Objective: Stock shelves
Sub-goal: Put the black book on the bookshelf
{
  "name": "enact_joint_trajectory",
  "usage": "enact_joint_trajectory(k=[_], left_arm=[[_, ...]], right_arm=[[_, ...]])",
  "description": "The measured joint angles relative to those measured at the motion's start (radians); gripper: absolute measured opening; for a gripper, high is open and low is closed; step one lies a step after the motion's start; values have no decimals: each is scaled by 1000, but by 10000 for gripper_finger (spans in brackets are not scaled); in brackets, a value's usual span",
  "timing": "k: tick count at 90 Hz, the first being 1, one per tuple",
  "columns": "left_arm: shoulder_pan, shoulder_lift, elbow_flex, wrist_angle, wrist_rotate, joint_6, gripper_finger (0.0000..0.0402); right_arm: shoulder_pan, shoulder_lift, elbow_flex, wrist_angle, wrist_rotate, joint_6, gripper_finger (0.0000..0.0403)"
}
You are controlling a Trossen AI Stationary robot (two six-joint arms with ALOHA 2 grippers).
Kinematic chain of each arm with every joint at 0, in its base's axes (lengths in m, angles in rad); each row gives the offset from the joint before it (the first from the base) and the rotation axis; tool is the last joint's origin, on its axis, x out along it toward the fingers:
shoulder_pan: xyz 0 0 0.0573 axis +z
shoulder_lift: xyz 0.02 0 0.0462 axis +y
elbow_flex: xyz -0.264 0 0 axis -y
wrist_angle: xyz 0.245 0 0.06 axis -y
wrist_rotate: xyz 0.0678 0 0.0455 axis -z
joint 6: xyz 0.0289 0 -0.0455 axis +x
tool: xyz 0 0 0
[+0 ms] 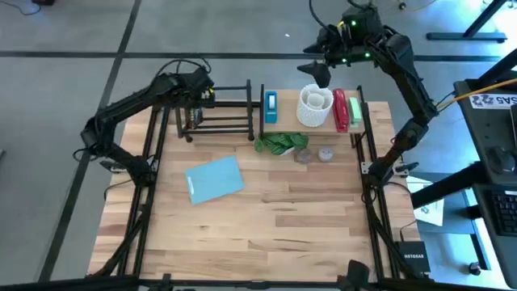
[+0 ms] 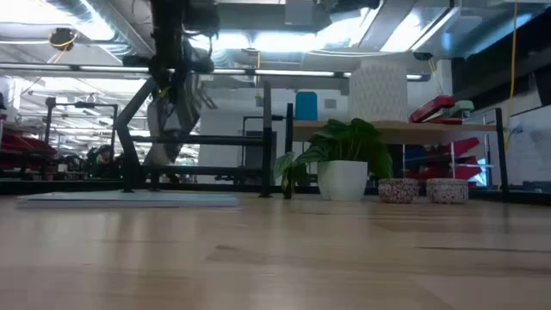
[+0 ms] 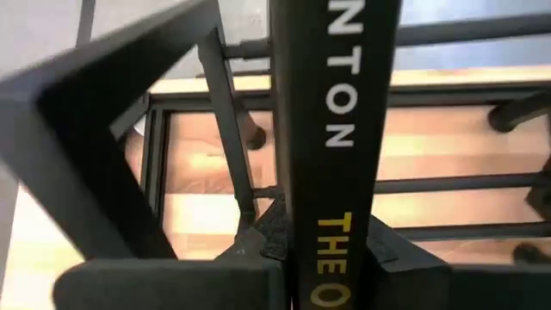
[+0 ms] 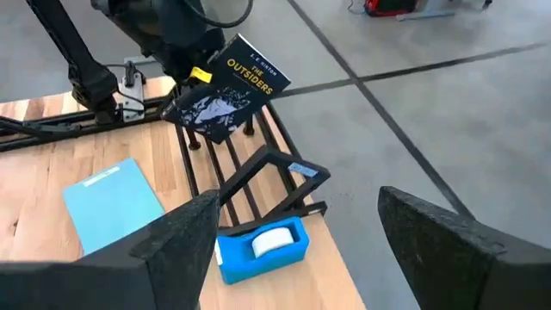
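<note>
A black book titled "The Outsiders" [image 4: 231,90] hangs tilted over the small black wire rack [image 1: 222,113] at the table's far left. My left gripper [image 1: 198,93] is shut on it. In the low view the book [image 2: 170,120] reaches down among the rack's top bars; I cannot tell whether it touches them. To the rack's right stands the light-wood shelf board [image 1: 284,123]. My right gripper [image 1: 317,74] hovers open above that board's far edge with nothing between its fingers [image 4: 299,198]. My left gripper pinches the book by its two covers, close to the spine [image 3: 340,215], which faces the wrist camera between the two fingers [image 3: 258,245]. The fingers come from the table's left and above, slanting down. The book is off the table and tilted, one corner [image 4: 209,133] lowest over the rack.
On the shelf board stand a blue tape dispenser [image 1: 270,107], a white lattice vase [image 1: 315,105], a red stapler [image 1: 340,109] and a green item [image 1: 355,109]. In front of it are a potted plant [image 1: 279,144] and two small bowls [image 1: 301,155]. A light blue folder [image 1: 214,179] lies mid-table.
</note>
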Motion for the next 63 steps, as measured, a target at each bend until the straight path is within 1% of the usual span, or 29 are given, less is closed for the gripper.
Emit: enact_joint_trajectory(k=[15, 31, 41, 63], left_arm=[[25, 11, 0, -12, 8, 5, 31], [49, 10, 0, -30, -9, -8, 33], [66, 10, -9, -29, -2, -18, 43], [80, 9, -34, 4, 23, -20, 48]], right_arm=[[0, 1, -40, 1, -18, 0, 301], [0, 1, -62, 0, -52, 1, 301], [0, 1, -62, 0, -53, 1, 301], [0, 1, -62, 0, -53, -1, 301]])
